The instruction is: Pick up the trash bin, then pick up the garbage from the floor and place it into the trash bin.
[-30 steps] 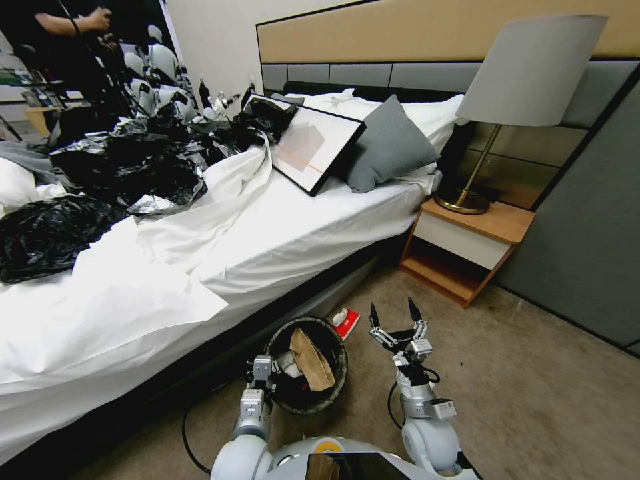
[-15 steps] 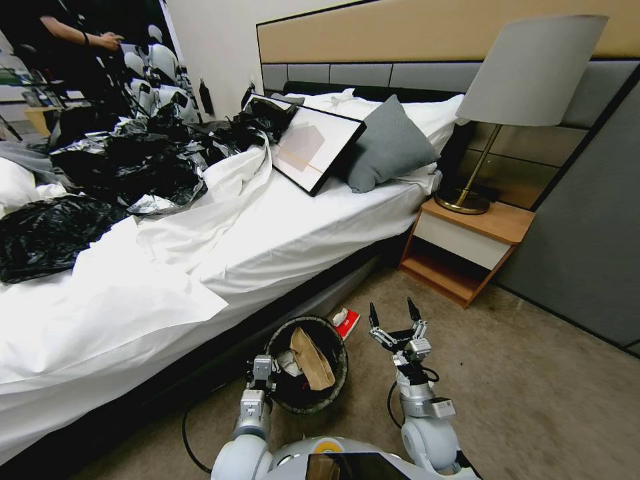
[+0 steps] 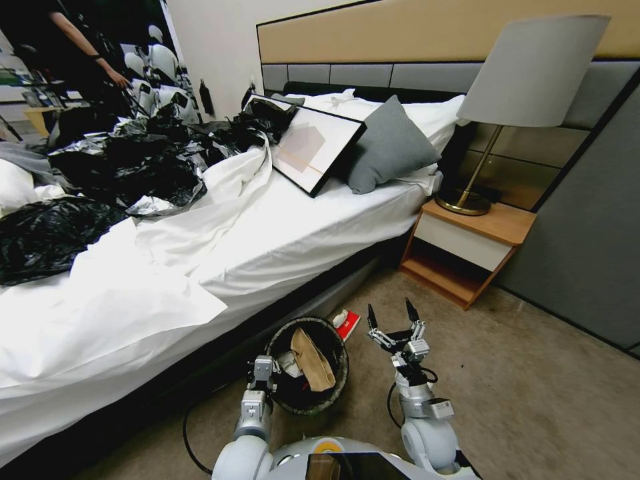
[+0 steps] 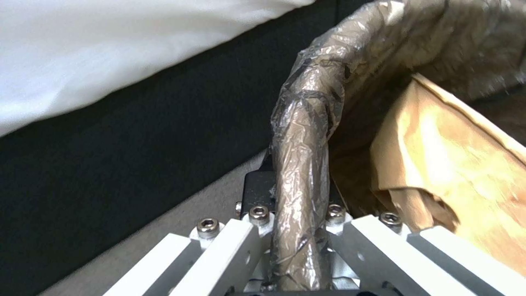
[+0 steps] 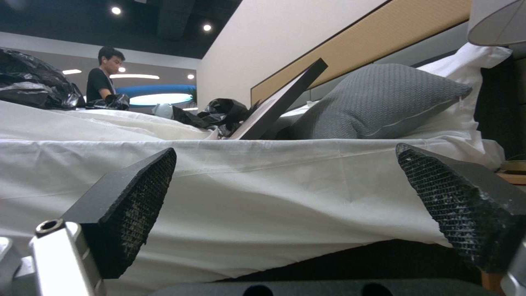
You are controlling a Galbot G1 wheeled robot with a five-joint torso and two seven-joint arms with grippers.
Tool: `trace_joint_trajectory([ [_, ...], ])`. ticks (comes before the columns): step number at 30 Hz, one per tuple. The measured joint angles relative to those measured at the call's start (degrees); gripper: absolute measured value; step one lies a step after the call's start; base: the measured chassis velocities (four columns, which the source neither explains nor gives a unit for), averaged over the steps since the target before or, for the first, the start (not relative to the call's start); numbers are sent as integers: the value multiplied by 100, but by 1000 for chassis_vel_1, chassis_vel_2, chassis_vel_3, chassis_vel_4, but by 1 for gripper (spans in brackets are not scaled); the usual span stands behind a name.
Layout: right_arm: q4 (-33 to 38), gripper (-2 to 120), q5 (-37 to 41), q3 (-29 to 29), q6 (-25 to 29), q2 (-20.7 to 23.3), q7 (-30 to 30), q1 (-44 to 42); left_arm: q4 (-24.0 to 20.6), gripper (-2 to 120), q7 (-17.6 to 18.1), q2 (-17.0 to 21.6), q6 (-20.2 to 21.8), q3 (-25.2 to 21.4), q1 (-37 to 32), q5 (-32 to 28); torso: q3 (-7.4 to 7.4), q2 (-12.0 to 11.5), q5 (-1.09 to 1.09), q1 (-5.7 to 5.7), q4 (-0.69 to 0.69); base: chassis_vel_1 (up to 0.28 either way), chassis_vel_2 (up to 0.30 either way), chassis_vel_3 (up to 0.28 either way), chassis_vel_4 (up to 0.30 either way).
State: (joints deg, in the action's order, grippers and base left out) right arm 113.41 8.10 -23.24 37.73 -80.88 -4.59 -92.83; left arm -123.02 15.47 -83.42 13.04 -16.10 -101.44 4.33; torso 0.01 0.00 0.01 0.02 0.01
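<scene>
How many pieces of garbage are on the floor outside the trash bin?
1: a red-and-white packet on the carpet beside the bed, just beyond the trash bin. More may be hidden behind the bin or under the bed.

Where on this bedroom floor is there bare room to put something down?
Bare beige carpet stretches between the open right gripper, the wooden nightstand and the grey wall panel. It is crowded by the bed edge: the left gripper clamps the bag-lined round trash bin, with a red-and-white packet lying just beyond.
</scene>
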Motion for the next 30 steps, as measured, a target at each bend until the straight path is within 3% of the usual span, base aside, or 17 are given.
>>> trace_joint_trajectory([
  [21,40,100,35,1,-211,58,243,309,-10,1,4,-7,10,-15,-20,-16,-1,0,-1,-2,-2,-7,3,5,-4],
  [23,178,100,50,77,-708,142,655,472,-32,1,11,-9,10,-3,-68,8,-1,0,-1,-2,-1,0,0,0,0],
  [24,178,100,50,77,-708,142,655,472,-32,1,11,-9,10,-3,-68,8,-1,0,-1,-2,-1,0,0,0,0],
  [27,381,100,394,221,-1774,261,1024,601,-66,1,16,-13,10,4,-117,40,-1,0,-1,-2,-2,0,0,0,0],
  [28,381,100,394,221,-1774,261,1024,601,-66,1,16,-13,10,4,-117,40,-1,0,-1,-2,-2,0,0,0,0],
  [30,383,100,747,334,-2363,337,1287,798,-100,1,17,-10,10,-2,-142,48,-1,0,-1,-1,-1,0,0,0,0],
])
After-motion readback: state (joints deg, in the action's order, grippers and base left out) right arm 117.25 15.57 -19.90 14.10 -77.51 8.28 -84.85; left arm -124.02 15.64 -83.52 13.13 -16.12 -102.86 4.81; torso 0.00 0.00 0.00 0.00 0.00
